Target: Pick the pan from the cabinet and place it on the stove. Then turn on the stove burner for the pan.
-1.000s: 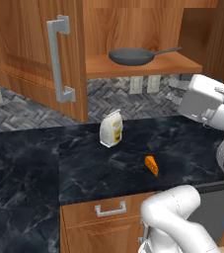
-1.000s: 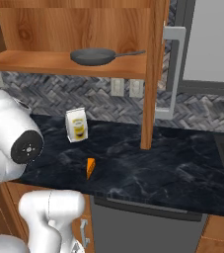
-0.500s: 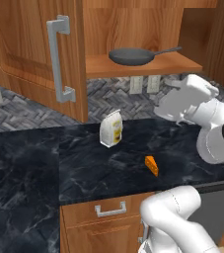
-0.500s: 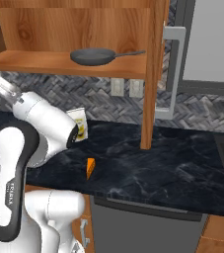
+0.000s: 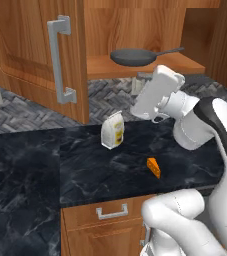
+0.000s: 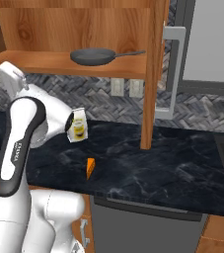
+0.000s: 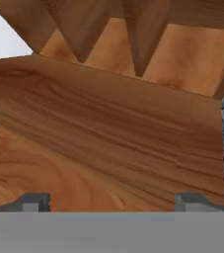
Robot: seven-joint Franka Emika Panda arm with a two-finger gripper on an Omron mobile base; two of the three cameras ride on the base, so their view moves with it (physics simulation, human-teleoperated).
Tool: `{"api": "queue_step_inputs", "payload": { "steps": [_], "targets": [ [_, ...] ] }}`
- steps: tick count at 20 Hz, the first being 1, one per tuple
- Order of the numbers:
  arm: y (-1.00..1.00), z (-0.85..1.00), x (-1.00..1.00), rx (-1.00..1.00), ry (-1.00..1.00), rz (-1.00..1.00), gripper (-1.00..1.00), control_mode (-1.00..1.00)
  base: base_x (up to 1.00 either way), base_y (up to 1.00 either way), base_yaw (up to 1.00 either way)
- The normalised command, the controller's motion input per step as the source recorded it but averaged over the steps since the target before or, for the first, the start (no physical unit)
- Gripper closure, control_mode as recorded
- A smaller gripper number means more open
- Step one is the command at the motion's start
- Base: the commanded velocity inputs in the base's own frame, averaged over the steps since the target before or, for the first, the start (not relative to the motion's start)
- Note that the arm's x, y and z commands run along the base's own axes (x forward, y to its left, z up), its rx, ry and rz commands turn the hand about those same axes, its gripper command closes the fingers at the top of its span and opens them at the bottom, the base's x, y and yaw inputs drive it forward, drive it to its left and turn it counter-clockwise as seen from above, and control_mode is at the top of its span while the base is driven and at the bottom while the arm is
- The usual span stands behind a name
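Jaws stand fully apart on my gripper (image 7: 111,202) and hold nothing; bare wood of the cabinet (image 7: 108,128) fills what lies ahead of the fingertips (image 7: 32,201). My hand is below the shelf (image 5: 150,65) front edge. Pan (image 5: 133,56) rests on that shelf, above and just beyond my hand. Its handle (image 5: 167,51) runs along the shelf to my right. Judgement: I must rise, then reach forward to the handle.
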Motion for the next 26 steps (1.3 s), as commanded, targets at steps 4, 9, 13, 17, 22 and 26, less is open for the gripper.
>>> {"api": "queue_step_inputs", "payload": {
  "steps": [4, 9, 13, 17, 22, 26],
  "targets": [
    [0.43, -0.01, 0.47, -0.10, 0.32, 0.02, -1.00, -1.00, 0.00, 0.00, 0.00],
    [0.29, -0.05, 0.57, -0.02, 0.28, 0.07, -1.00, -1.00, 0.00, 0.00, 0.00],
    [0.24, -0.16, 0.63, 0.00, 0.23, 0.10, -1.00, -1.00, 0.00, 0.00, 0.00],
    [0.28, -0.20, 0.53, 0.00, 0.17, 0.12, -1.00, -1.00, 0.00, 0.00, 0.00],
    [0.50, -0.07, 0.34, 0.00, 0.09, 0.14, -1.00, -1.00, 0.00, 0.00, 0.00],
    [0.61, -0.01, 0.25, 0.00, 0.08, 0.14, -1.00, -1.00, 0.00, 0.00, 0.00]
  ]
}}
